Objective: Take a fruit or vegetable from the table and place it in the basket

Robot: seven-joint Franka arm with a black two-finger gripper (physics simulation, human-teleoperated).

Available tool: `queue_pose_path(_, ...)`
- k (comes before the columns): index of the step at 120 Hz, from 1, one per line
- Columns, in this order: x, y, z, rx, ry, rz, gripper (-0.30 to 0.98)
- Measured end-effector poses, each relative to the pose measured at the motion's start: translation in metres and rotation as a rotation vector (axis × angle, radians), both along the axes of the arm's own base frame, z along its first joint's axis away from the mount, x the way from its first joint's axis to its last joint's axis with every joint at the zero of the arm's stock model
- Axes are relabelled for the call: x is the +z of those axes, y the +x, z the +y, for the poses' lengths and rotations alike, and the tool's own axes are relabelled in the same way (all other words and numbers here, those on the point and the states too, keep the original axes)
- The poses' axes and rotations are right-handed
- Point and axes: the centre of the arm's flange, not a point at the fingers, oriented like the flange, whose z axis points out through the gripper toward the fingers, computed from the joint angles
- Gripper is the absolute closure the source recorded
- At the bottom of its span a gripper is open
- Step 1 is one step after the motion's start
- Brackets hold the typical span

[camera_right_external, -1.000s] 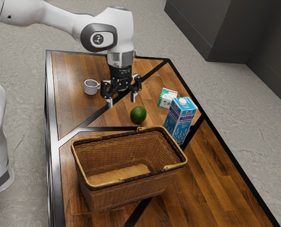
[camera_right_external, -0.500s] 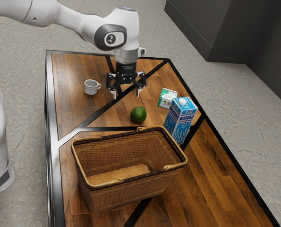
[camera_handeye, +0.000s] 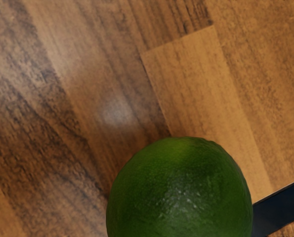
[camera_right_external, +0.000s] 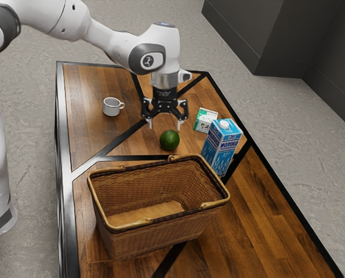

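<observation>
- In the exterior view, the gripper [camera_right_external: 165, 124] hung over the table [camera_right_external: 94, 139] with its two fingers spread wide and nothing held between them
- The lime [camera_right_external: 170, 141] sat on the wood close to those fingertips, just on the far side of the basket [camera_right_external: 160, 236]
- Toward the exterior view's right stood the blue milk carton [camera_right_external: 221, 148] and, farther off, the small green-and-white carton [camera_right_external: 206, 120]; the mug [camera_right_external: 111, 106] was at the far left, well out of the way
- By my reckoning only the lining-up was under way: the lowering, the grasp, the lift and the drop into the basket were all left to do
- In the wrist view, the lime loomed large on the wood, near a dark strip [camera_handeye: 280, 208], and looked to me almost under the hand, perhaps needing one small correction before the descent
</observation>
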Motion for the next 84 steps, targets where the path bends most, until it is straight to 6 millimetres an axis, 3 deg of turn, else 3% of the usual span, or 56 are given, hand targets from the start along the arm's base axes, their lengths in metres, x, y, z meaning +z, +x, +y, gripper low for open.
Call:
queue_pose_path(40, -0.003, 0.003, 0.0, -0.008, -0.052, -0.034, 0.0)
queue_pose_path(84, -0.026, 0.009, -0.002, 0.03, -0.091, 0.005, 0.0)
